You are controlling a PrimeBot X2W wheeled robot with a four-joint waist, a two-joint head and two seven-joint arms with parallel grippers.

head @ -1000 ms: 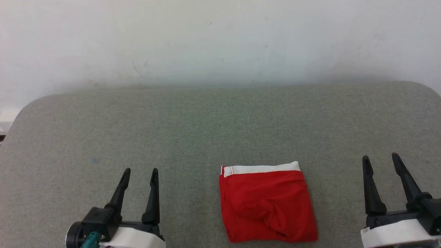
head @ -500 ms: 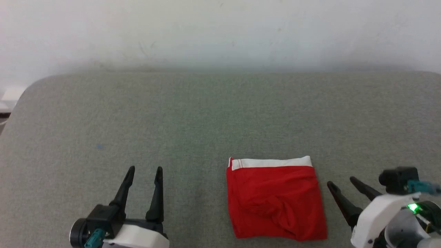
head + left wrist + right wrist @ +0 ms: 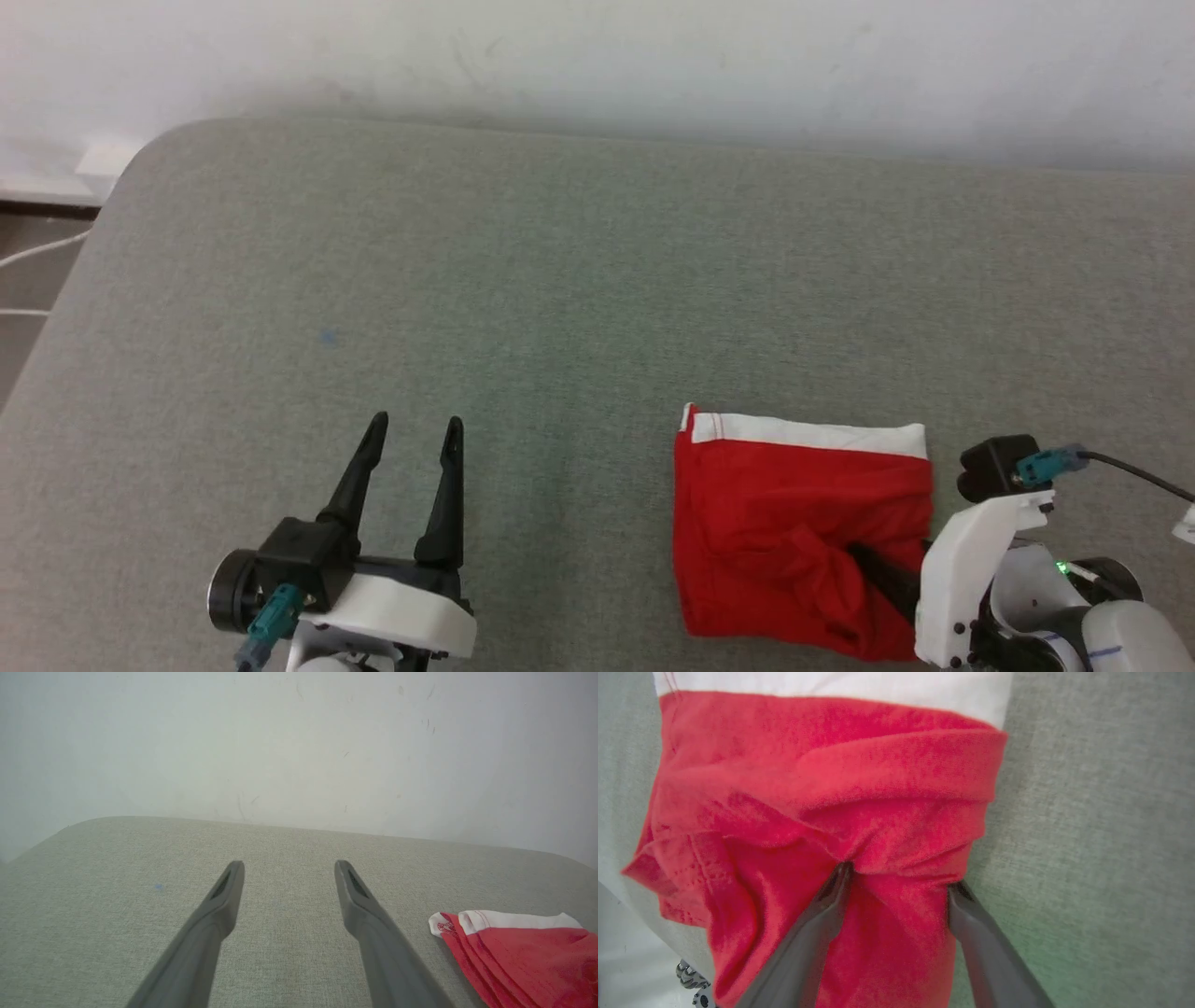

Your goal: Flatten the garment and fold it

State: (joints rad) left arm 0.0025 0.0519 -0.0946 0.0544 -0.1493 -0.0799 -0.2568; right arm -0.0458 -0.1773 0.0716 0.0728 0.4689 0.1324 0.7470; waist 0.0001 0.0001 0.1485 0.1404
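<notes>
light: bright, even | shadows: soft, faint | focus: wrist views slightly soft

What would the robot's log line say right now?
garment: folded, on grey surface | left gripper: open, apart from garment | right gripper: open, tips on garment

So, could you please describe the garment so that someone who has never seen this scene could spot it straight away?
Look at the grey cloth-covered surface before the white wall, then at its near right part, by the right gripper. There lies the garment, a folded bundle. It is the only red thing there, with a white band along its far edge.
</notes>
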